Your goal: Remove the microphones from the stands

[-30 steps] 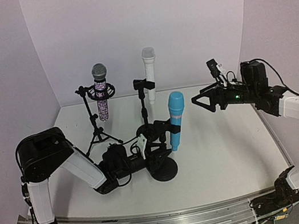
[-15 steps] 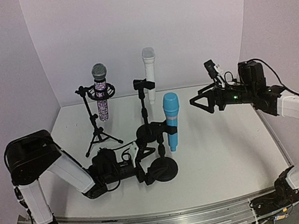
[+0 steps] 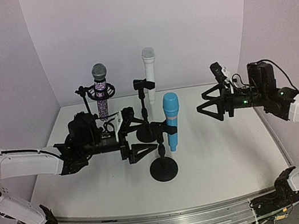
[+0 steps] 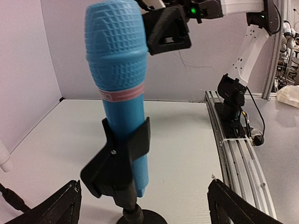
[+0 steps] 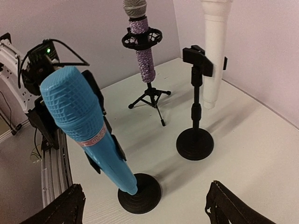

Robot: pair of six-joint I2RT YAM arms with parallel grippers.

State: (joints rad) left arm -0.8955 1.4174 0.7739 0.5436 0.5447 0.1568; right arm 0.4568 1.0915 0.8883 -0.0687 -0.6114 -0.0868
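three microphones stand on the white surface (image 3: 231,149), each in its own stand, so there are three stands too. the blue microphone (image 3: 172,121) sits upright in the clip of the nearest stand (image 3: 164,170), which has a round black base. behind it a white microphone (image 3: 149,72) is clipped to a second round-based stand (image 5: 195,140), and a glittery purple microphone (image 3: 102,97) with a silver head rests in a tripod stand (image 5: 150,97). the left end effector (image 3: 136,133) has its fingers wide apart just left of the nearest stand, holding nothing. the right end effector (image 3: 207,104) hangs in the air to the right, fingers also apart, apart from the blue microphone.
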